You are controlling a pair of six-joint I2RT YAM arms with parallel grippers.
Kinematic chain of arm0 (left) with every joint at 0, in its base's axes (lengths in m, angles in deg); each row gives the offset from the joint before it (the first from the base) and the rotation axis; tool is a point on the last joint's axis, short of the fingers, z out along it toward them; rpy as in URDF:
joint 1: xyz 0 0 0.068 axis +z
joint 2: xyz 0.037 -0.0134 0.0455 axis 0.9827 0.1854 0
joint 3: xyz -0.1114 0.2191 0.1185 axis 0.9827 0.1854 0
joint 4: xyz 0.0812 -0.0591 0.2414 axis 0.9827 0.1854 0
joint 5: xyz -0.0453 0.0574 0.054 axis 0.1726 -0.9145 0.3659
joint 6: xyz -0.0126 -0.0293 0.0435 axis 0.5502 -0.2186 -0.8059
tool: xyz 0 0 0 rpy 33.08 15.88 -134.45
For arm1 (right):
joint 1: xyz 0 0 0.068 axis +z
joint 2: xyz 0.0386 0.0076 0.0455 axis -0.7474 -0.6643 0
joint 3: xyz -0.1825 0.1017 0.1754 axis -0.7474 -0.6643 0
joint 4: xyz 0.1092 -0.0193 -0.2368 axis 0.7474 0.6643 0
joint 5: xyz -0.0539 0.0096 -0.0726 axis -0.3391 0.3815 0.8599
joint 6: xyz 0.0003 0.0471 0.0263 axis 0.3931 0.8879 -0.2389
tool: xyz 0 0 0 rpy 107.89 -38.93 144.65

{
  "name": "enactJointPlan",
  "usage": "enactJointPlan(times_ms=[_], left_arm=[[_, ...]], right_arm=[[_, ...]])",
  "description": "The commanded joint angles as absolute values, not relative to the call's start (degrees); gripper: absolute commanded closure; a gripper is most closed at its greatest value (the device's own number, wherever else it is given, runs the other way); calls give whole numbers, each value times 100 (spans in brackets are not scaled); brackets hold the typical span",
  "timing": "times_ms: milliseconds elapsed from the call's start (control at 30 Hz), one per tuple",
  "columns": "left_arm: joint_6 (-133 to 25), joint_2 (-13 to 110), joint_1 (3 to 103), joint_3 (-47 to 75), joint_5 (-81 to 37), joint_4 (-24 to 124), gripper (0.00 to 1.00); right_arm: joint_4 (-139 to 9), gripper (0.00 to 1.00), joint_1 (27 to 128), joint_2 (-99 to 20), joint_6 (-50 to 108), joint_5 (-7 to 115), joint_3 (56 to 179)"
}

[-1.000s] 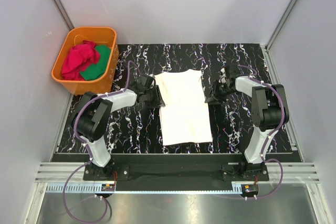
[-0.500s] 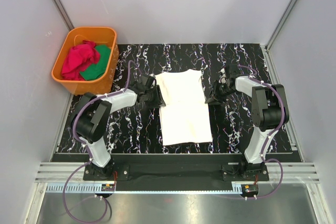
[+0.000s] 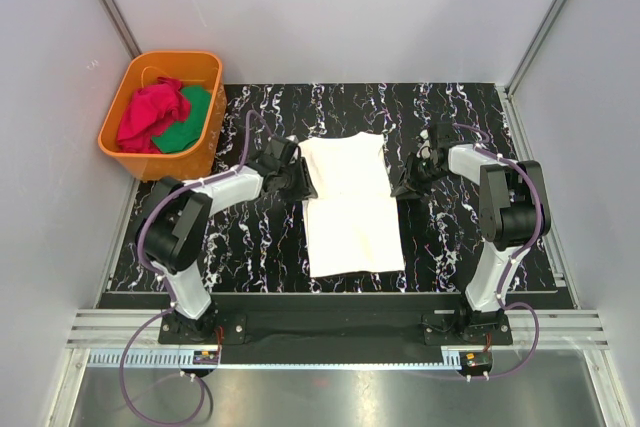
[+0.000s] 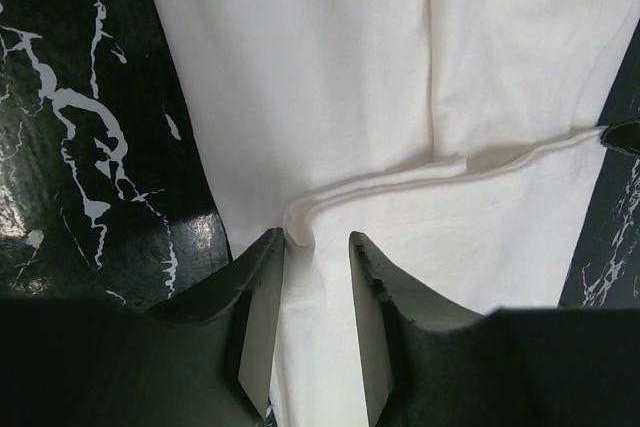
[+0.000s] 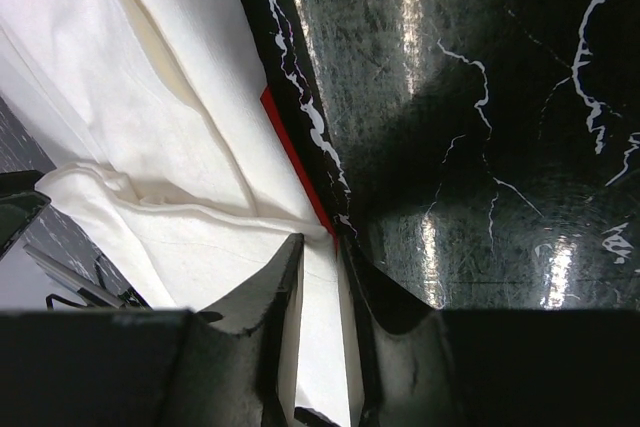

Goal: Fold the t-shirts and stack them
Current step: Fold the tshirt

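Black marbled table [image 3: 460,117] carries the cream t-shirt [image 3: 350,217] flat at centre. Left gripper [image 4: 315,242] and right gripper [image 5: 320,245] straddle its side edges, jaws apart. Close both evenly on the crease before lifting.

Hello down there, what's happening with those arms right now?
Left gripper open, straddling folded edge of cream-white cloth t-shirt. Right gripper at opposite edge, grip unclear. Shirt flat, part folded. Orange plastic tub far left, apart.

— Is the right claw [image 5: 318,243] pinching the cream t-shirt [image 5: 120,117]?
— Can't tell; the hem vanishes between its fingers [image 5: 283,297].
— And the far-left tub [image 3: 180,55]?
— Red t-shirt [image 3: 150,117] bunched, green cloth [image 3: 190,123] too small to name.
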State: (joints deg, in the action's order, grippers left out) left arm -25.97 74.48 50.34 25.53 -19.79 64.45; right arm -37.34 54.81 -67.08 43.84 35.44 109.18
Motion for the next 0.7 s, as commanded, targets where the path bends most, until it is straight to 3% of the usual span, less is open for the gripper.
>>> enactJointPlan(times_ms=[0,67,100,167,200,267,667], left_arm=[[-2641,7590,4996,2279,-2121,6411,63],[-2693,7677,4996,2261,-2165,6463,65],[-2702,7696,4996,2243,-2192,6516,71],[-2764,7731,5004,2173,-2244,6569,86],[-2773,7740,5005,2147,-2271,6656,100],[-2817,7678,5013,2146,-2358,6692,100],[-2764,6702,5005,2577,-2719,6833,100]], right_arm=[[-3751,74,5487,-6699,4309,3423,11128],[-3751,78,5487,-6725,4309,3423,11137],[-3751,80,5487,-6716,4309,3423,11137],[-3742,87,5496,-6681,4318,3441,11146],[-3734,90,5487,-6664,4309,3449,11155],[-3690,100,5487,-6611,4274,3467,11172],[-3575,100,5487,-6233,4256,3335,11199]])
